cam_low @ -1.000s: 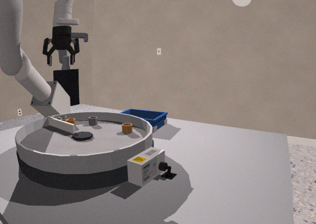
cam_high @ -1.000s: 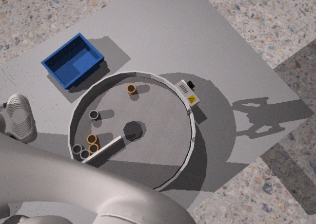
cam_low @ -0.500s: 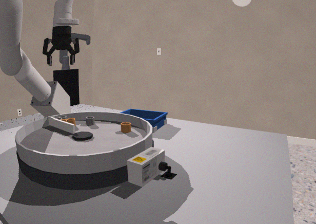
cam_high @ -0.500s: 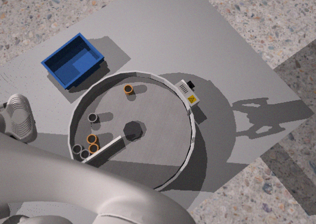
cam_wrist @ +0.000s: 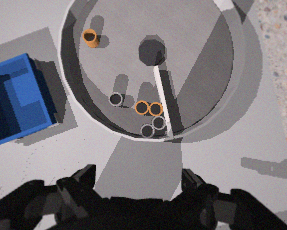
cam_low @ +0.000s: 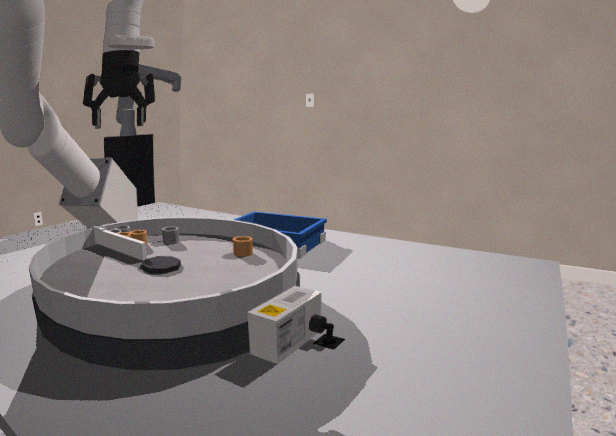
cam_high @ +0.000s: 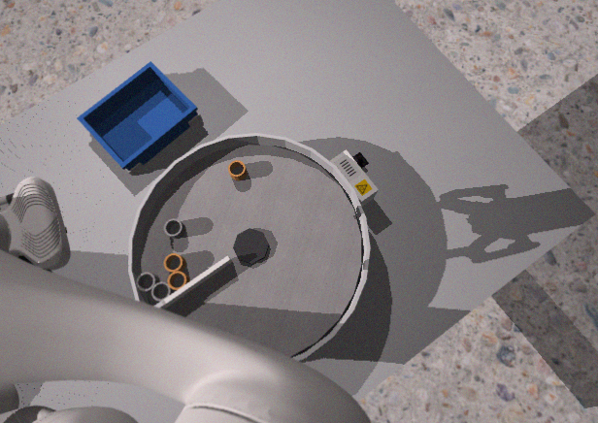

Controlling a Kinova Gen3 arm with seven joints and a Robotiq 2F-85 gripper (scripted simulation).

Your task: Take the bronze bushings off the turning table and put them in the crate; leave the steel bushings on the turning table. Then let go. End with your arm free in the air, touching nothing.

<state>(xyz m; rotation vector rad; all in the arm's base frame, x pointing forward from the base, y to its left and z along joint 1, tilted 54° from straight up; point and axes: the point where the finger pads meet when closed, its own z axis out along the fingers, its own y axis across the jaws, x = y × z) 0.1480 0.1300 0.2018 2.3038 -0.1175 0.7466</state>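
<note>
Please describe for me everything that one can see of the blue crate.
The blue crate is an open-topped rectangular box, plastic by its look, with a raised rim and light grey pieces low on its outer side. It stands upright on the table, beside the turning table without touching it. No bushing shows inside; part of its floor lies in shadow.
</note>
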